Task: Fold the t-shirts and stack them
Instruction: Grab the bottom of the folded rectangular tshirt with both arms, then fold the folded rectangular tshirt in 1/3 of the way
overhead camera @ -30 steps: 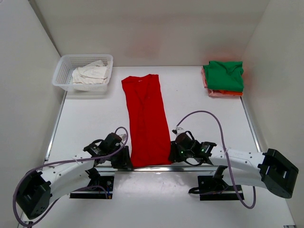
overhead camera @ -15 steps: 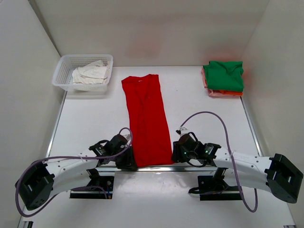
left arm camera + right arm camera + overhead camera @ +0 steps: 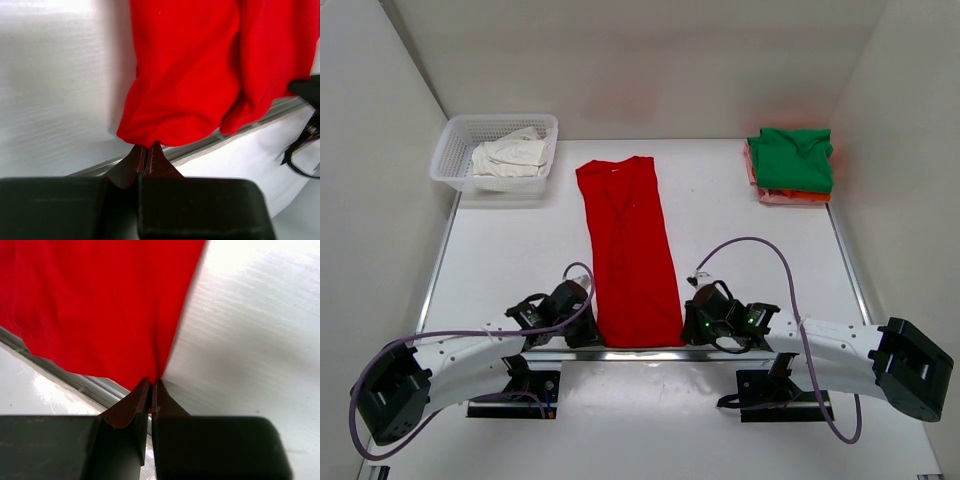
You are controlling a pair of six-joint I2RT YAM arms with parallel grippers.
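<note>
I pinch the red shirt [image 3: 628, 250] by both near hem corners, my left gripper [image 3: 147, 150] and right gripper [image 3: 151, 385] each clamped tight on cloth at the table's [image 3: 500, 250] near edge. The shirt lies in a narrow strip, its long axis running straight away from me, collar farthest. The folded pile [image 3: 792, 165] sits at the far right corner, nearer my right arm.

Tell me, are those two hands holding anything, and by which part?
Yes, both grip the red t-shirt by its near hem: the left hand pinches the left corner, the right hand the right corner.
</note>
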